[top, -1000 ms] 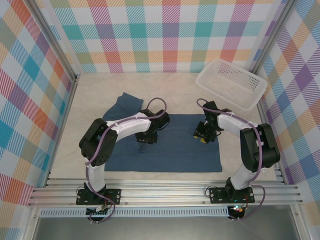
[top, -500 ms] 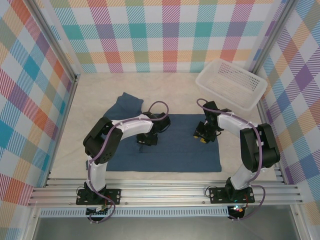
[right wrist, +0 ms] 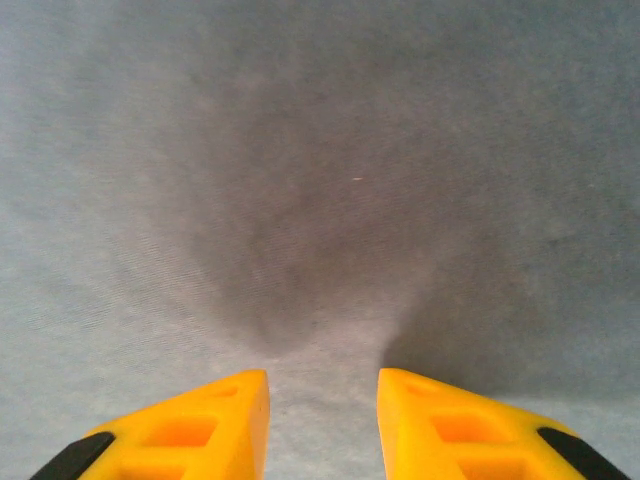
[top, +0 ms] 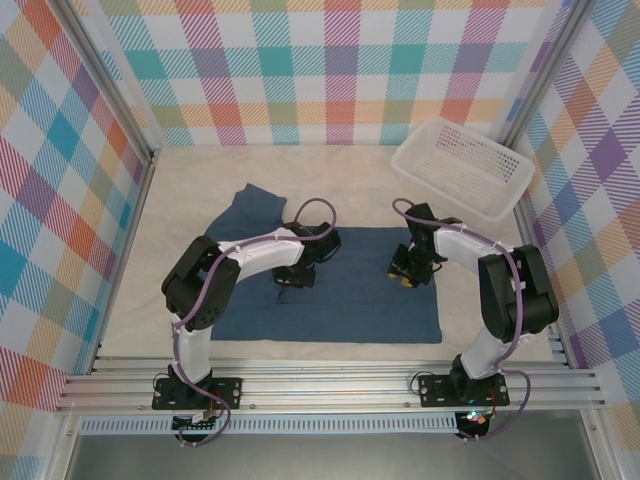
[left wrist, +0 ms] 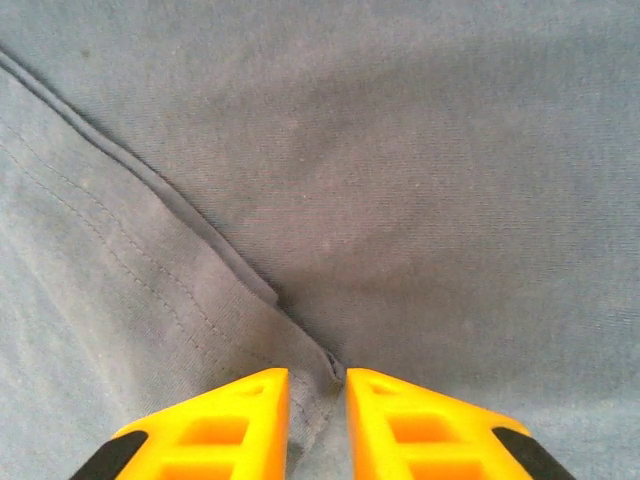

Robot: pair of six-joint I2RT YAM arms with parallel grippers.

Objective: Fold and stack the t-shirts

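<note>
- Orange fingers (left wrist: pixel 220 425) of the left gripper (left wrist: pixel 317 378) sit close together with only a thin gap. A stitched hem (left wrist: pixel 150 185) of the t-shirt (left wrist: pixel 430 180) runs right into that gap. They look nipped on the hem, I think so the cloth can be lifted and folded over.
- Left of those fingers a flap (left wrist: pixel 70 300) of cloth lies on top, with its stitching showing. Ahead and to the right of them the cloth is one smooth layer.
- The fingers of the right gripper (right wrist: pixel 323 385) stand wider apart, with their tips down on the blue cloth. The cloth puckers toward the gap. I cannot tell if they clamp a pinch or just press. My guess is they keep the shirt from sliding.
- Out from both pairs of fingers, the shirt spreads flat and wide on the table (top: pixel 180 190). The two grippers are well apart on its far half.
- Past the left fingers a lump (top: pixel 252 208) of the same blue cloth touches the shirt's far corner. It may be a sleeve or a second shirt.
- Past the right fingers a white basket (top: pixel 470 160) sits off the cloth.
- Nothing looks stacked yet.
</note>
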